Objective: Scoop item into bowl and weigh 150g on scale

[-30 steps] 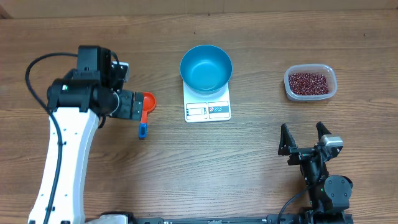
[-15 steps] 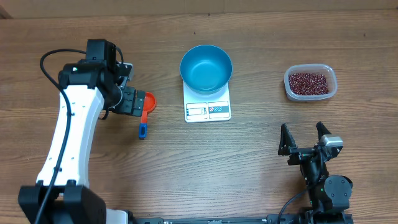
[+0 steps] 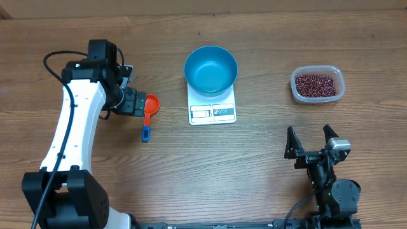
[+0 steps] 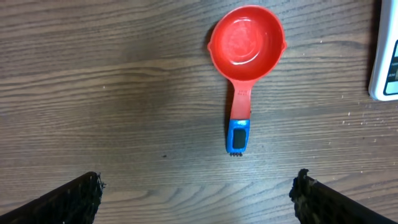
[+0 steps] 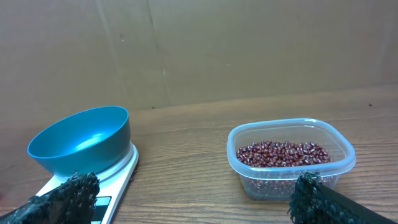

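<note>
Left gripper (image 4: 198,183) wide open, empty; arm lowered in last second, now centred above scoop (image 4: 245,43), left of scale (image 3: 212,112). Grasp likely next. Right gripper (image 3: 311,137) open, idle.

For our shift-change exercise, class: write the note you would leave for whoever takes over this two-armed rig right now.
Left claw open, hovering beside the red scoop, not gripping it; scoop lies on the table left of the scale.
Right claw open, empty, low at the right.
Blue bowl sits empty on the scale; beans are in the clear tub, far right.
Done: nothing scooped yet. Left: pick up scoop, move beans into bowl, hit the target weight.
</note>
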Robot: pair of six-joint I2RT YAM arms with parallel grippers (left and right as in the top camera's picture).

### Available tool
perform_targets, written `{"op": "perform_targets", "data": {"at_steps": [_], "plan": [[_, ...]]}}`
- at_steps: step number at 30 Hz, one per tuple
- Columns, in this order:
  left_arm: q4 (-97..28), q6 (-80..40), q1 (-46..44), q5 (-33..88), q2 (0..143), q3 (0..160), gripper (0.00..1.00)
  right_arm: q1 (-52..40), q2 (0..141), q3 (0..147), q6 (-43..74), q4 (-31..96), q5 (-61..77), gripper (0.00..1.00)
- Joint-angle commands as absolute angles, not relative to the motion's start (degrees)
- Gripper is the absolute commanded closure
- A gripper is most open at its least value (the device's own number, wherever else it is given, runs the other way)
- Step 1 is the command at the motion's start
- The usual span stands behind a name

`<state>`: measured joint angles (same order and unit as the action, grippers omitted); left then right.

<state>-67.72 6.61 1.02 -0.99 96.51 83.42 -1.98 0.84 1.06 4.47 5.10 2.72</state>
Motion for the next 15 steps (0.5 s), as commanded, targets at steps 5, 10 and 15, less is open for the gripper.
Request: {"op": "perform_targets", "data": {"at_steps": [5, 10, 15], "plan": [[-67.37, 7.68, 1.1, 0.05, 98.28, 84.84, 0.01, -2.42, 0.19, 0.45, 4.71, 4.67, 2.42, 0.0], [-67.0, 7.49, 1.1, 0.05, 99.63, 84.84, 0.01, -2.42, 0.19, 0.45, 4.71, 4.67, 2.44, 0.0], [-67.02, 7.49, 1.1, 0.05, 99.88, 84.84, 0.01, -2.42, 0.19, 0.45, 4.71, 4.67, 2.44, 0.0]]}}
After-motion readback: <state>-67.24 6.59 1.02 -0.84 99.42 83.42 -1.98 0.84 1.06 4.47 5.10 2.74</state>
